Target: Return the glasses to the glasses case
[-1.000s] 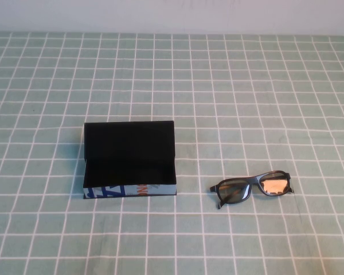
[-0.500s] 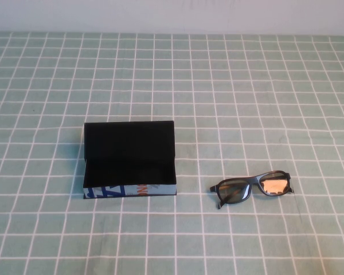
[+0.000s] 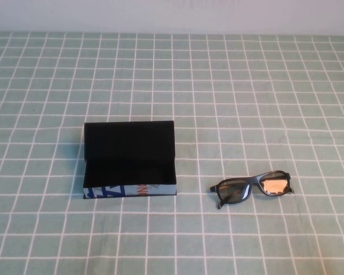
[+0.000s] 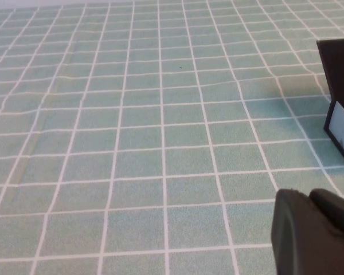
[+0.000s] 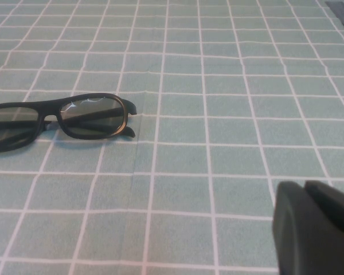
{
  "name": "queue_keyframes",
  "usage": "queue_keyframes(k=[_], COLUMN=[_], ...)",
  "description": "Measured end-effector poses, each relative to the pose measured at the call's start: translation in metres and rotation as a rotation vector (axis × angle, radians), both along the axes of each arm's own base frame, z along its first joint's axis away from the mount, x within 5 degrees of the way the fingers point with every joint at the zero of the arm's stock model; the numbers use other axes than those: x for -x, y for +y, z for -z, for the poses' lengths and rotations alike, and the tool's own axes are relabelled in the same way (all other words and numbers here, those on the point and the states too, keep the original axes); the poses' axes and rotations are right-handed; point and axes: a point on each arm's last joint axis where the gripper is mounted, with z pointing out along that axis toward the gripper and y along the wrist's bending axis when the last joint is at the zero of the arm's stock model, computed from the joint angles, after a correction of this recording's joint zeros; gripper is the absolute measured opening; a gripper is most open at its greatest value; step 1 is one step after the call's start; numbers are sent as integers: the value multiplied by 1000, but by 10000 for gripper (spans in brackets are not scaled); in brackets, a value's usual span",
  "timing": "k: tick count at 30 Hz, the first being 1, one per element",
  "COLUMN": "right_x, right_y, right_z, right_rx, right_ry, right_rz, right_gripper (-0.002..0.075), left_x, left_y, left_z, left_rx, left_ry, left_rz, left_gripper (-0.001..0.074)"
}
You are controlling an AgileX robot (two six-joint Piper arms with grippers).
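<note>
Green checked cloth, high view: nothing moved in the last second, glasses case open at left, glasses well right of it, no arm seen. Left wrist: left gripper parked near case, finger state can't be told. Right wrist: right gripper near glasses, likewise unreadable. Task not started.

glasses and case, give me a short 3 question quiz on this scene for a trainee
1. True or false: the glasses lie inside the case.
2. In the high view, the case's lid is: A) shut B) open C) missing
3. Fill in: the glasses lie on the table to the robot's ____ of the case.

Key: 1 false, they lie on the checked cloth, apart from the case. 2 B. 3 right.

Neither arm shows in the high view. The left gripper shows only in its wrist view, near the case's corner; the right gripper only in its own, near the glasses.
</note>
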Motion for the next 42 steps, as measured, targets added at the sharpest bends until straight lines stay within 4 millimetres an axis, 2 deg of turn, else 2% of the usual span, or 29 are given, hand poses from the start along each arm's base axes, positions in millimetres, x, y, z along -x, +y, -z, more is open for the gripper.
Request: queue_keyframes(k=[6,9,20,26,31,38,42], right_x=[-1,-3,-1,0,6,23,39], right_y=[0,0,-1,-1,-1,-4,-7], right_z=[-1,-9,-50,-55,-68,-96,-135], right_rx=[-2,-10,-45,-50,-61,-100,-137], right_ry=[-29,-123,-570,-638,-785,-1091,-1212], right_rz=[0,2,7,8,10,21,30], right_gripper=[-11,-11,-11,-11,-11,-11,-11], left_x=[-1,-2,2,3,5,23,34], left_y=[-1,-2,-6,-6,-7,-8,-6], left_z=[-3,-9,-53,-55,-62,-88,-115], left_rx=[26,51,247,258,269,381,397], left_ry=[-36,-107,-570,-602,-676,-998,-1087], left_rz=[3,12,75,82,97,187,205], left_gripper=[1,2,1,1,1,1,1])
